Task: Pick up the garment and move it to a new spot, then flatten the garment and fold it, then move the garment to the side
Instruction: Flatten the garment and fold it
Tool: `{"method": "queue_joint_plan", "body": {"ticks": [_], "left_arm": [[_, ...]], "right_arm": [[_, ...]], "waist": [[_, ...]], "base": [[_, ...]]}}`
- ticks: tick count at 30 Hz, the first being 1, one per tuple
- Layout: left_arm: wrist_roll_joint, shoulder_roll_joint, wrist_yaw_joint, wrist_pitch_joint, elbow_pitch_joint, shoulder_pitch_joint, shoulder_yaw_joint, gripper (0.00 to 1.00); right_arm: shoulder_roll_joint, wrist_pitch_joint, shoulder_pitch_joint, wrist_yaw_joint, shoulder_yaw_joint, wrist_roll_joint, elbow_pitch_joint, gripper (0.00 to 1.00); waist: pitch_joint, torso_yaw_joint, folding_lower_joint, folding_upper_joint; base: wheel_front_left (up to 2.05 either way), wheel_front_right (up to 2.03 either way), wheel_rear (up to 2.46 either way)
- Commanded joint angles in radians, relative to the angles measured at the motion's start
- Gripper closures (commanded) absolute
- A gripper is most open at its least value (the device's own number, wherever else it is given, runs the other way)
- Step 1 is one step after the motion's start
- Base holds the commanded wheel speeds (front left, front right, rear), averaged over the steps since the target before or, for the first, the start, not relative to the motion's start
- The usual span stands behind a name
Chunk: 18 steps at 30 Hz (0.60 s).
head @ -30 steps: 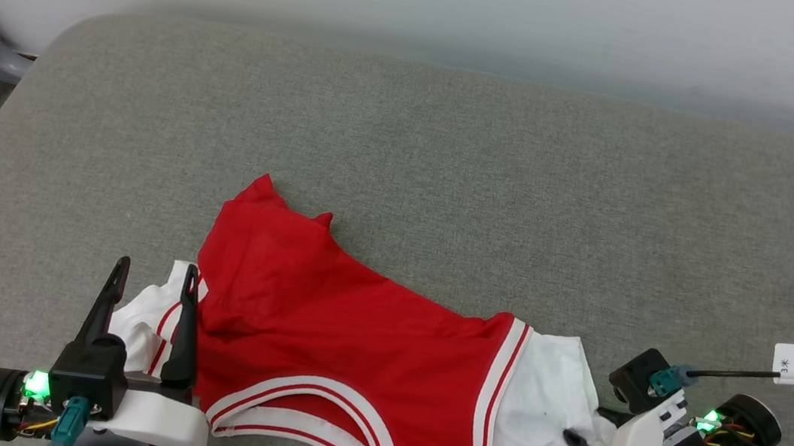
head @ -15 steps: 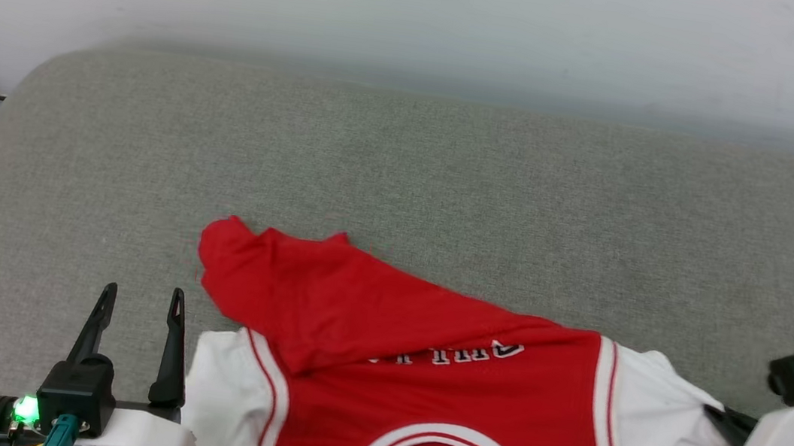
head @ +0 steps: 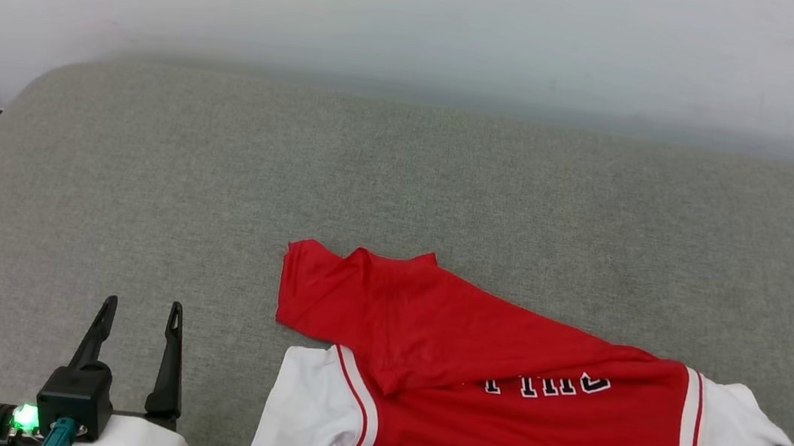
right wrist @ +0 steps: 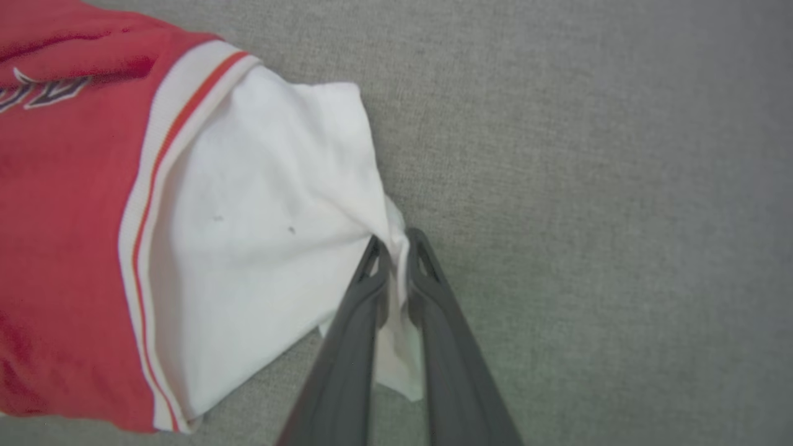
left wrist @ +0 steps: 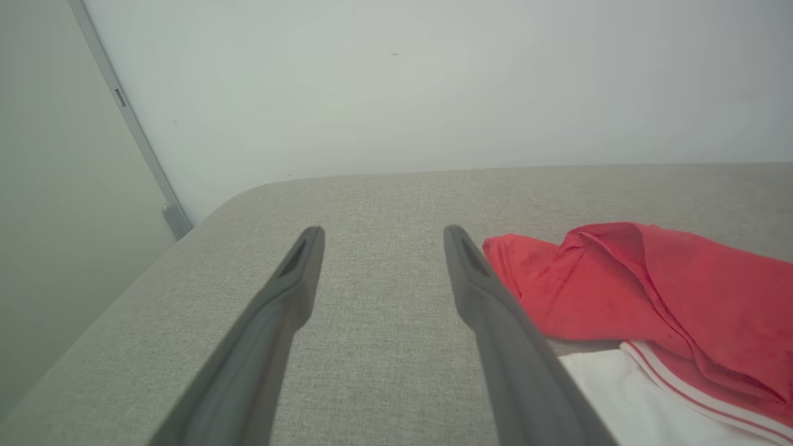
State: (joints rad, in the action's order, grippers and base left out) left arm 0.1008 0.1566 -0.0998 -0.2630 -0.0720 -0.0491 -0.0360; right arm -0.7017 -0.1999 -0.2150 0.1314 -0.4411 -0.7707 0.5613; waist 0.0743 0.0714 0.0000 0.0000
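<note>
Two hands sit low over the grey surface: the right hand pinches the edge of one white sleeve of the garment, which lies leftward from its fingertips, and beyond that the left hand hovers spread near the other sleeve.

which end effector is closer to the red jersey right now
Right. The right end effector is shut on a white sleeve of the jersey; the left end effector stands open over the grey cushion, apart from the jersey.
</note>
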Motion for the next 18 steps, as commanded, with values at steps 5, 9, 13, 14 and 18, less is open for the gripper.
{"method": "queue_joint_plan", "body": {"ticks": [5, 9, 13, 14, 18], "left_arm": [[-0.005, 0.029, 0.048, -0.002, -0.022, 0.014, 0.0, 0.0], [0.01, 0.073, 0.109, 0.006, -0.051, 0.046, -0.011, 0.0], [0.039, 0.132, 0.184, 0.108, -0.048, 0.105, -0.042, 0.0], [0.05, 0.143, 0.197, 0.146, -0.047, 0.115, -0.055, 0.0], [0.094, 0.187, 0.22, 0.272, -0.034, 0.152, -0.103, 0.0]], "right_arm": [[0.02, 0.12, 0.021, -0.001, 0.065, 0.064, -0.034, 0.0], [0.032, 0.203, 0.052, -0.001, 0.149, 0.135, -0.109, 0.0], [0.097, 0.25, 0.12, -0.001, 0.3, 0.257, -0.249, 0.0], [0.116, 0.25, 0.136, -0.001, 0.331, 0.283, -0.283, 0.0], [0.186, 0.222, 0.191, -0.001, 0.404, 0.359, -0.39, 0.0]], "waist": [[-0.033, -0.003, 0.0, 0.0], [-0.055, -0.01, 0.0, 0.0], [-0.069, -0.024, 0.0, 0.0], [-0.07, -0.026, 0.0, 0.0], [-0.073, -0.032, 0.0, 0.0]], "base": [[0.0, 0.0, 0.0], [0.0, 0.0, 0.0], [0.0, 0.0, 0.0], [0.0, 0.0, 0.0], [0.0, 0.0, 0.0]]}}
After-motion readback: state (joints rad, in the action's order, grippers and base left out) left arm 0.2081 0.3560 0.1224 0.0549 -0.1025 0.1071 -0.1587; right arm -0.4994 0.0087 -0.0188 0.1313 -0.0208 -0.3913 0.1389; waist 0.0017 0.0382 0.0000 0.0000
